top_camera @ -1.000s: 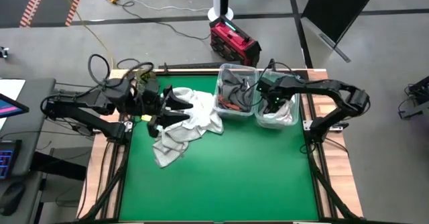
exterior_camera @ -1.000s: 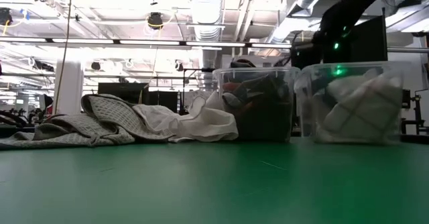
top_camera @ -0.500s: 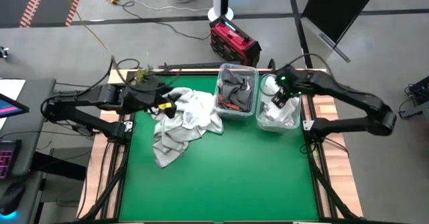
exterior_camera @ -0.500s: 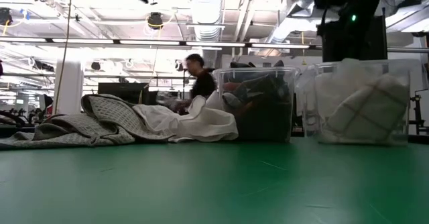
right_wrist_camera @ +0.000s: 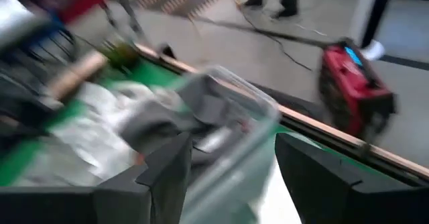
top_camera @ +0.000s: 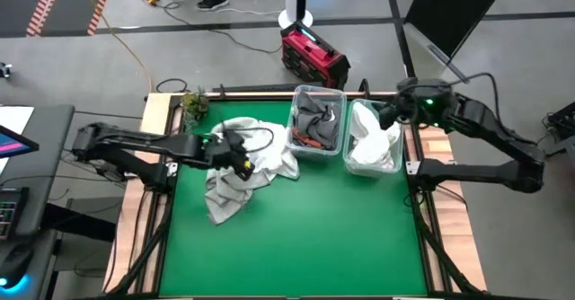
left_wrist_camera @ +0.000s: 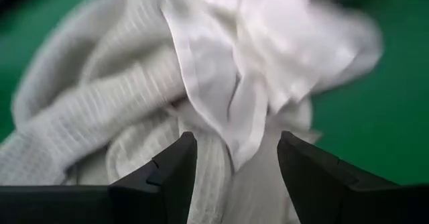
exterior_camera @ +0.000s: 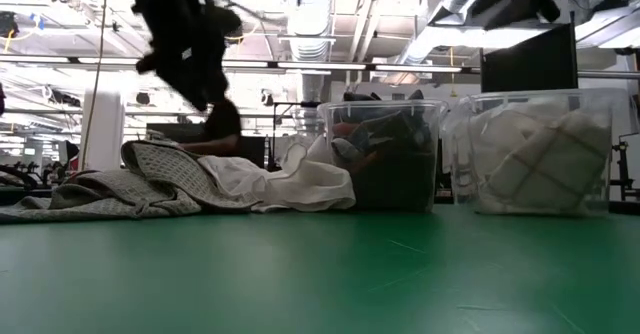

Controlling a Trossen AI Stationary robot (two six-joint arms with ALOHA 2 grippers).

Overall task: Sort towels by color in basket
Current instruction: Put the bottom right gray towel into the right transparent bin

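A loose pile of towels lies on the green table: a plain white towel (top_camera: 269, 152) (left_wrist_camera: 268, 36) is draped over a ribbed light grey towel (top_camera: 225, 201) (left_wrist_camera: 100, 117). My left gripper (top_camera: 241, 159) (left_wrist_camera: 234, 163) hangs open just above this pile, with a white fold below its gap. The left clear bin (top_camera: 316, 120) holds dark grey and rust-orange towels. The right clear bin (top_camera: 373, 143) holds white towels, one of them with thin check lines (exterior_camera: 540, 164). My right gripper (top_camera: 388, 119) (right_wrist_camera: 233, 163) is open and holds nothing, raised above the right bin's far right side.
The two bins stand side by side at the table's far edge (exterior_camera: 385, 154) (exterior_camera: 535, 154). Bare green mat (top_camera: 305, 237) covers the near half of the table. A red box (top_camera: 313, 56) and cables lie on the floor beyond the far edge.
My left gripper has come down from high above the table onto the towel pile, moving slightly toward the near left. My right gripper has risen out of the right bin and drawn toward the table's right; the white towels stay in the bin.
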